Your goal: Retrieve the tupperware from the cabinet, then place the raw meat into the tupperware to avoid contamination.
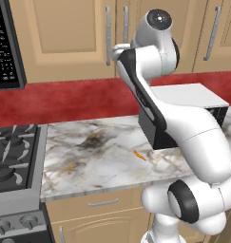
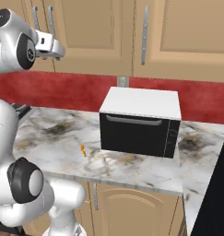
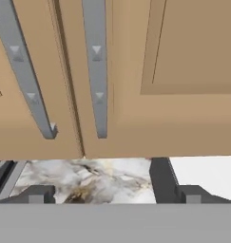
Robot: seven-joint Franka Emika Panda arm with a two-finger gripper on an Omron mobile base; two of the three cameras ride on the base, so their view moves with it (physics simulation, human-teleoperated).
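The cabinet (image 3: 183, 118) is a light-tan wall unit, and both of its panelled doors are closed. Its two silver bar handles (image 3: 97, 71) stand side by side at the door seam. My gripper (image 3: 114, 194) is raised close in front of those handles and stands open, with nothing between its fingertips (image 3: 38, 194). From the right base view my gripper (image 2: 57, 50) is high at the upper left, next to the handles (image 2: 51, 20). The raw meat (image 1: 139, 155) is a tiny orange sliver lying on the marble counter (image 2: 83, 150). The tupperware is out of view.
A black box appliance with a white top (image 2: 141, 122) stands on the counter to the right of the meat. A gas stove (image 1: 12, 156) lies at the left, with a dark appliance (image 1: 5, 42) above it. A red backsplash (image 1: 64, 99) runs behind.
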